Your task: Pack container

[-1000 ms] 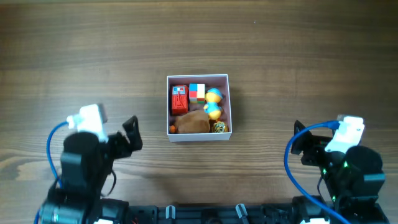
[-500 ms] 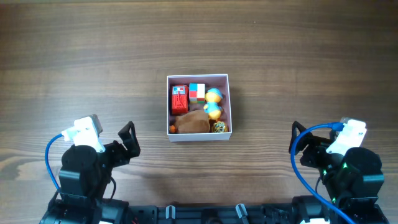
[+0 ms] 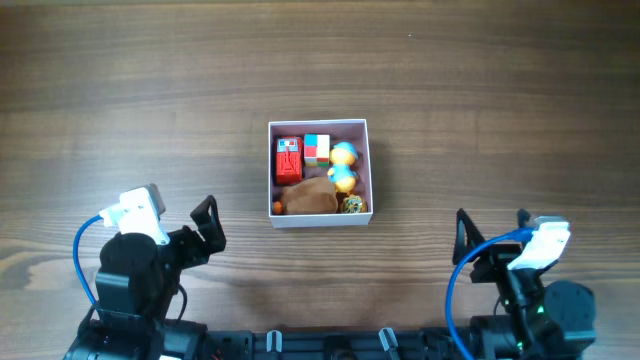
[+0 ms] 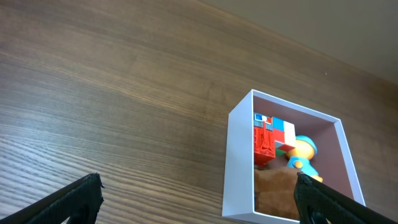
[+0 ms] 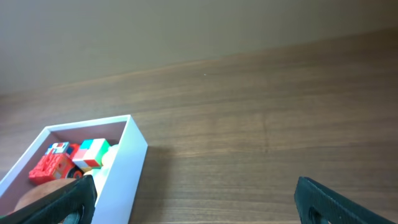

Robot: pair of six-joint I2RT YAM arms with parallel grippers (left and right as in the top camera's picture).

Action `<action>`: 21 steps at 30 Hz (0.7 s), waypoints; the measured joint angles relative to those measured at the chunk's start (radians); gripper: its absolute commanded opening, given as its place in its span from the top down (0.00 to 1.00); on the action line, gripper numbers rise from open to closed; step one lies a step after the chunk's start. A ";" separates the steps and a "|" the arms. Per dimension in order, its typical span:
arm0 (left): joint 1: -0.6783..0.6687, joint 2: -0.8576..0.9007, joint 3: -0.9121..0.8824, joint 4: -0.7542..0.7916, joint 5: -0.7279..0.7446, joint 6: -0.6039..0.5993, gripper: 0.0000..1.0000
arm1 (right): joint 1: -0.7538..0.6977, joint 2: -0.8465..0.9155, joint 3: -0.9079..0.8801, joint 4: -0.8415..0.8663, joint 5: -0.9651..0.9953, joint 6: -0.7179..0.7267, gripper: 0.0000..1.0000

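The container is a square white-walled box with a pink inside at the table's middle. It holds a red toy car, a coloured cube, a blue and yellow duck, a brown plush, a small orange ball and a small yellow-green toy. My left gripper is open and empty at the near left, well clear of the box. My right gripper is open and empty at the near right. The box shows in the left wrist view and the right wrist view.
The wooden table lies bare around the box on all sides. Blue cables loop beside both arm bases at the near edge.
My left arm pulled back toward the near edge, then held still. My right arm then pulled back and down toward the near edge. The box and toys have not moved.
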 measured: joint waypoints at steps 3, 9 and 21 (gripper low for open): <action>0.000 0.000 0.000 0.000 0.000 0.000 0.00 | 0.000 -0.008 -0.101 0.200 -0.026 -0.008 0.00; 0.000 0.000 -0.001 -0.001 0.000 0.000 0.00 | 0.000 -0.013 -0.287 0.689 -0.020 -0.015 0.00; 0.000 0.000 -0.001 0.000 0.000 0.000 0.00 | 0.000 -0.016 -0.438 0.688 0.009 -0.056 0.00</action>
